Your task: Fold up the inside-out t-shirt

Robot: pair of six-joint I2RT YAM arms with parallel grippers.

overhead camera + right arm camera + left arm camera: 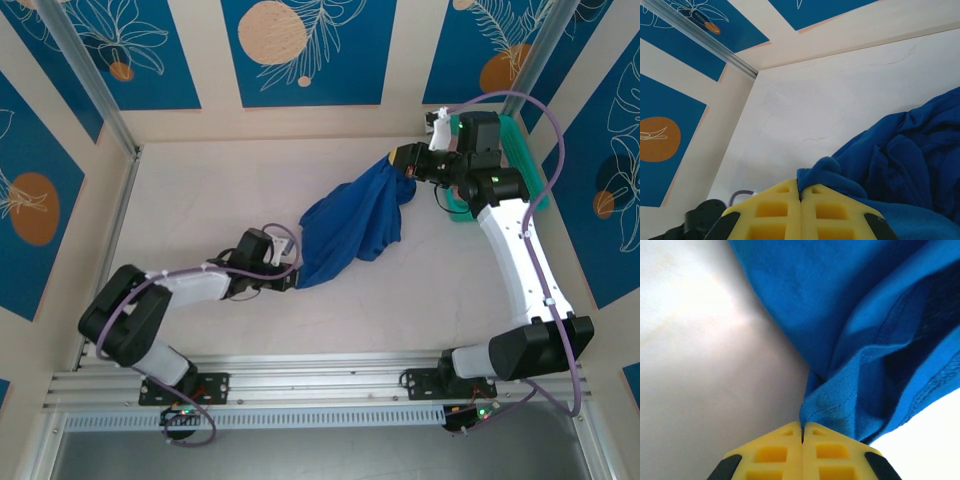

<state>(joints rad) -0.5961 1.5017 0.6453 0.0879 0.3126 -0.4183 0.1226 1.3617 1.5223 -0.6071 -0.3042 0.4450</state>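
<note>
**One t-shirt, held at both ends by two shut grippers**

Top view – the whole layout is given here, though not the finger gaps. Two arms are counted, and one t-shirt (350, 228). It is bunched into a diagonal band across the middle of the table (200, 190). Its lower-left end is met by the left gripper (297, 272). Its upper-right end is met by the right gripper (402, 160), near the far right corner. One teal rack (528, 150) is seen behind the right arm.

Left wrist view – the grip is made plain. Two yellow fingers (772, 454) of the left gripper (802, 432) are pressed together, with only a thin seam between them. A gathered point of the t-shirt (855, 315) is pinched at their tips. From there the cloth fans up and to the right, and stitched hems are shown along its folds. Pale table (705, 365) is seen to the left.

Right wrist view – two yellow fingers (775, 215) of the right gripper (800, 192) are likewise closed tight. A rolled fold of the t-shirt (900, 160) is clamped at their tips, and the rest is heaped to the right. Beyond it the table (840, 90) is seen, with one metal post (700, 37) in the corner. Part of the left arm (700, 220) is seen at lower left.
</note>
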